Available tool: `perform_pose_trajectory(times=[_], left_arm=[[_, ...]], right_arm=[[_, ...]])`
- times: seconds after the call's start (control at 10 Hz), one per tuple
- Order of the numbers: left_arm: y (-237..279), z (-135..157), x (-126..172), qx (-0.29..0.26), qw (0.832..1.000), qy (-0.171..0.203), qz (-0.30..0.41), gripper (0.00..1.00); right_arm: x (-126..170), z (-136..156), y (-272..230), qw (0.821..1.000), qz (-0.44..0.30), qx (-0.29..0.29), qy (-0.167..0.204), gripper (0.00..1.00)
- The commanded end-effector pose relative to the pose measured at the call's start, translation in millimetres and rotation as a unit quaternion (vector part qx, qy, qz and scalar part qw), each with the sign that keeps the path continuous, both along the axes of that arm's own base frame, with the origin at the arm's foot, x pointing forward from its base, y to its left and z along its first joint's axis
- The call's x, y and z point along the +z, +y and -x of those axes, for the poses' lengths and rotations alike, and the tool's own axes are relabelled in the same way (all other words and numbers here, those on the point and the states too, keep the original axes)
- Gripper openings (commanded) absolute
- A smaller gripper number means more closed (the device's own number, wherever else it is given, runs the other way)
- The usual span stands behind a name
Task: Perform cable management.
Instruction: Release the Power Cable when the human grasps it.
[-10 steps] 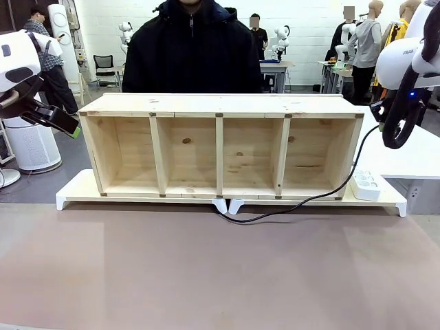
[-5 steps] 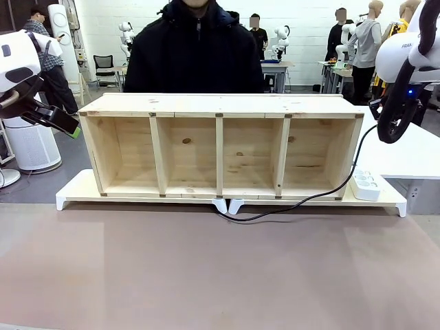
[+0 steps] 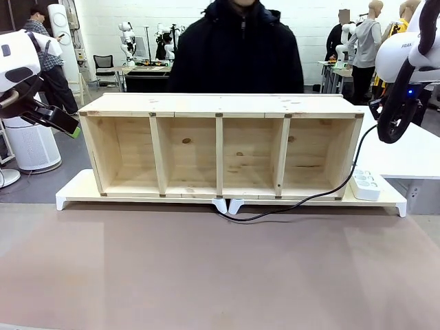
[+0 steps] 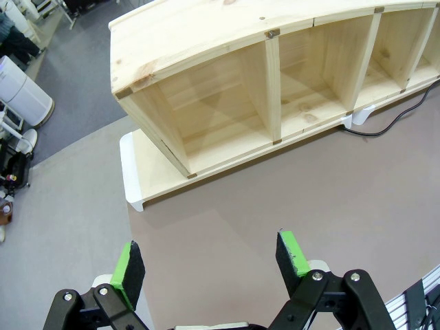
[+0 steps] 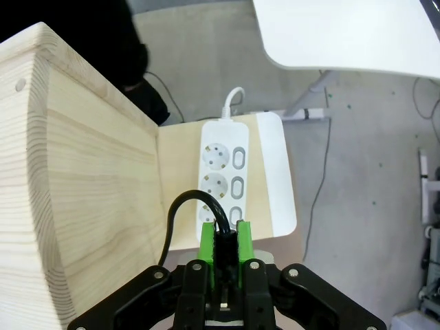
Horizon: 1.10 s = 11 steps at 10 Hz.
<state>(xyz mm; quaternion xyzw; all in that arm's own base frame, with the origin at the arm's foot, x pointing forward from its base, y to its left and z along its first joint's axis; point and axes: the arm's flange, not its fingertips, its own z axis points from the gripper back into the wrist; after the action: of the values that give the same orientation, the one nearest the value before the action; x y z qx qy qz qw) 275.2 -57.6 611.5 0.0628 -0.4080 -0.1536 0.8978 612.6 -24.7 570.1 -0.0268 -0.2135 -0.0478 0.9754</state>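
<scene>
The cable (image 3: 302,201) is a thin black cord. It lies on the table in front of the wooden shelf (image 3: 220,103), runs right along the riser and climbs past the shelf's right end. In the right wrist view my right gripper (image 5: 225,237) is shut on the cable's black plug end (image 5: 221,242), and the cord (image 5: 177,201) loops out to the left. It hangs above the white power strip (image 5: 223,172), beside the shelf's end wall (image 5: 75,179). My left gripper (image 4: 210,258) is open and holds nothing, off the shelf's left end (image 3: 69,125).
The shelf has several open compartments and stands on white risers (image 3: 75,189). The power strip (image 3: 366,184) lies on the right riser. A person in a dark coat (image 3: 237,48) stands behind the shelf. A white table (image 5: 357,34) is to the right.
The person behind the shelf has stepped to the right. My right arm shifted slightly a second ago and has since held still. The cable and left arm have not moved.
</scene>
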Motion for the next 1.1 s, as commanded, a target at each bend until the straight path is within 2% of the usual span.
perform_pose_trajectory(times=[0.0,1.0], left_arm=[[-0.4,-2.1,0.1,0.001,1.0,-0.006,-0.001,1.0],[-0.4,-2.1,0.1,0.001,1.0,-0.006,-0.001,1.0]], right_arm=[[-0.3,1.2,-0.5,1.0,0.004,0.001,-0.003,0.16],[-0.3,1.2,-0.5,1.0,0.004,0.001,-0.003,0.16]])
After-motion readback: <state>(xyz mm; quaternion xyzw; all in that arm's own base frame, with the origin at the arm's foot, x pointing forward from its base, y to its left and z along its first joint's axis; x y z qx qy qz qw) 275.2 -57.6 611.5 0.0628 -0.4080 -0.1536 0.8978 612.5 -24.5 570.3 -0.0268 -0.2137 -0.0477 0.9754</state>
